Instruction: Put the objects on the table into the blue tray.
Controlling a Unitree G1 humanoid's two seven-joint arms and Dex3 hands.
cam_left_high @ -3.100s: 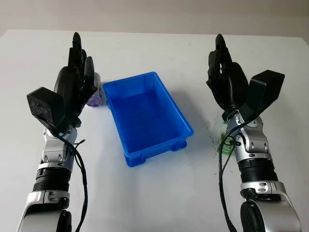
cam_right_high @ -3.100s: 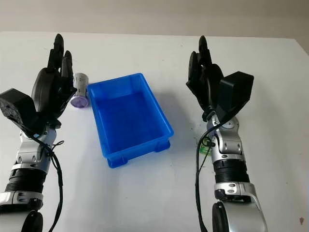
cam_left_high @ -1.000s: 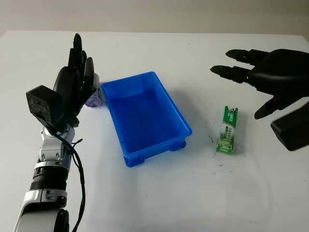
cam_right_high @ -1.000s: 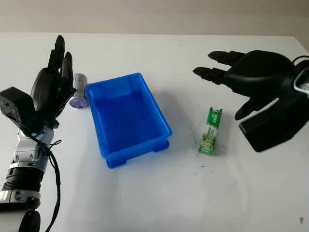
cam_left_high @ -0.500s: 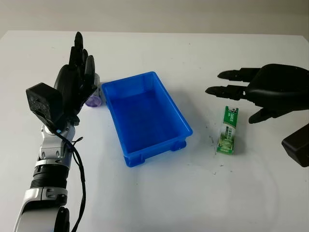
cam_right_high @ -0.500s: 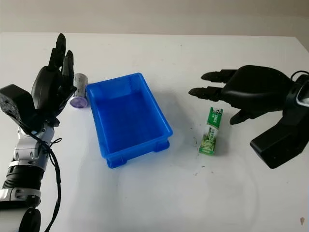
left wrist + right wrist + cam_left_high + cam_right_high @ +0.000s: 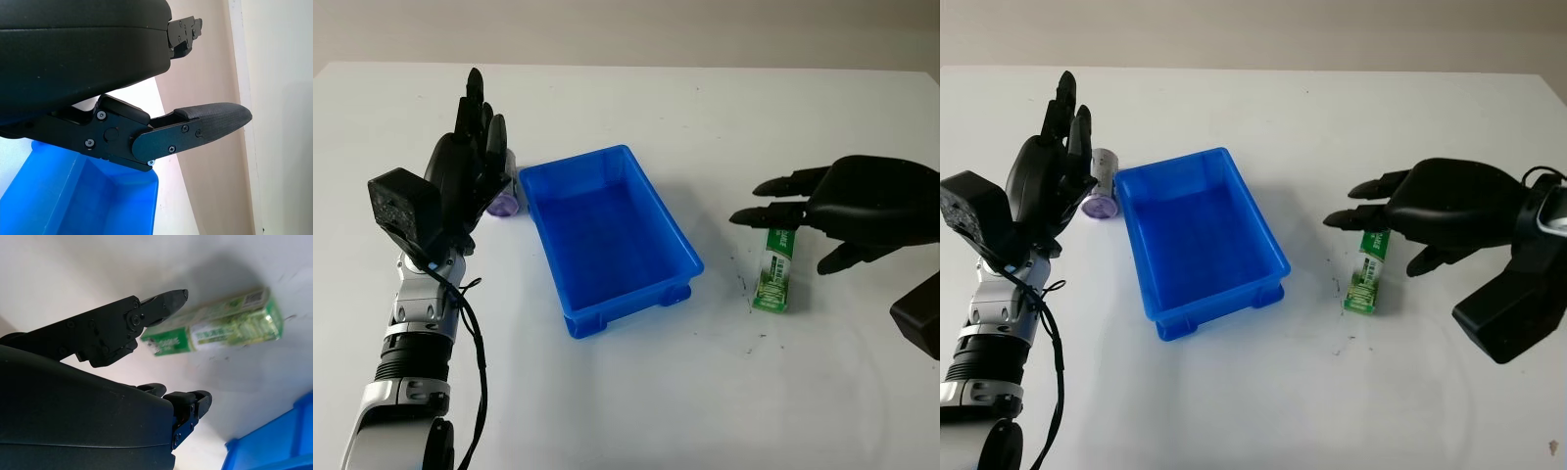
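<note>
Right hand hovers at mid-right of frame, palm down, holding nothing, fingertips over the upper end of the green packet; contact not confirmed. Packet lies flat on the white table, right of the blue tray, well apart from it. Judged light, thin, semi-stiff carton w/ glossy faces, so prob. slippery; best taken across its narrow width near mid-length, thumb one side, fingers opposite. Left hand stands upright at upper left, open, fingers up, just beside tray's left wall. Purple-capped cylinder lies behind it, next to tray. Tray interior holds no items as yet.
</note>
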